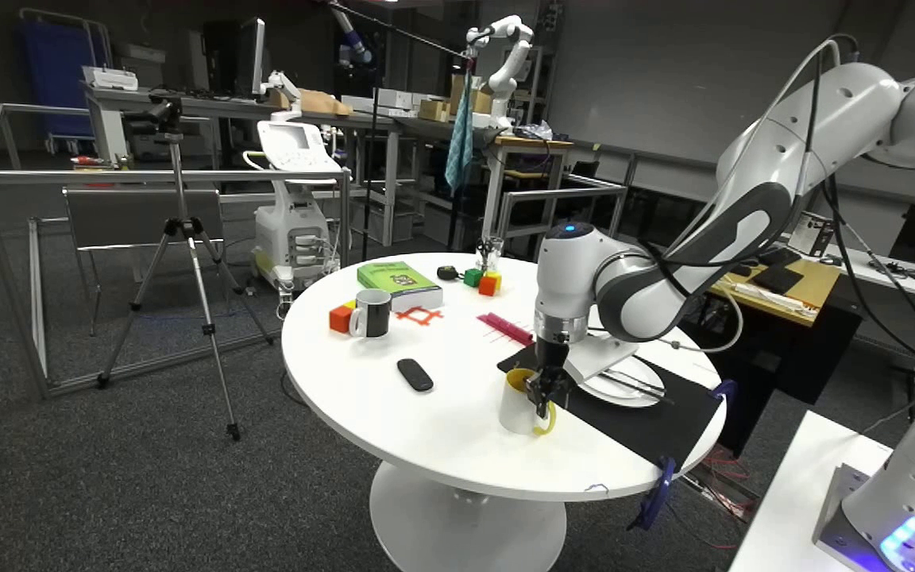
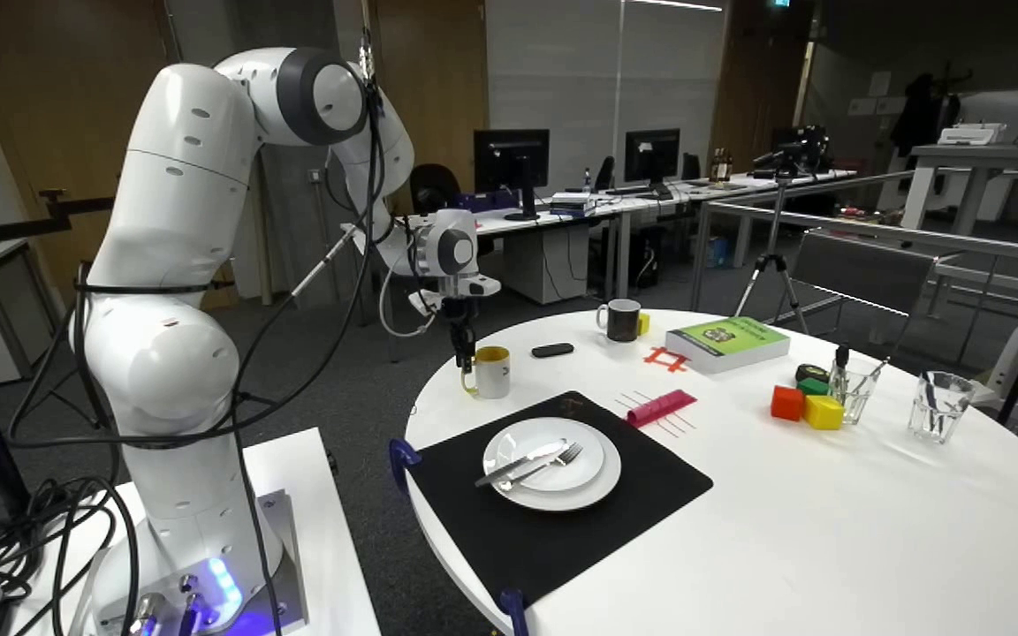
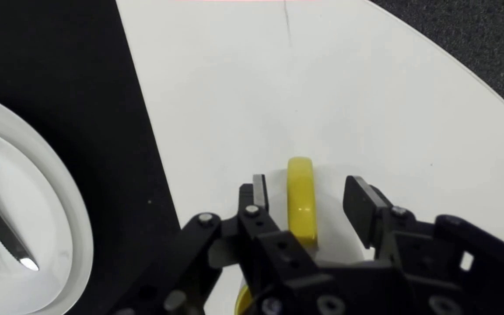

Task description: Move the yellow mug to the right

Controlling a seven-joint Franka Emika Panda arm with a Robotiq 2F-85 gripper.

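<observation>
The mug is white outside with a yellow inside and a yellow handle. It stands upright on the round white table near its edge, in both exterior views (image 1: 515, 409) (image 2: 495, 378). In the wrist view its yellow handle (image 3: 301, 201) shows between the fingers, and a bit of its yellow rim (image 3: 243, 299) shows at the bottom; the gripper hides most of the body. My gripper (image 3: 307, 192) is open, one finger on each side of the handle, with a gap on both sides. In the exterior views the gripper (image 1: 541, 395) (image 2: 466, 358) points down at the handle side.
A black placemat (image 2: 482, 530) with white plates (image 2: 602, 490) and cutlery lies beside the mug. A black remote (image 1: 415, 375), a black-and-white mug (image 1: 378, 319), a green book (image 2: 730, 340), a pink object (image 2: 659, 408), colored blocks (image 2: 787, 403) and glasses (image 2: 940, 408) are on the table (image 1: 457, 429).
</observation>
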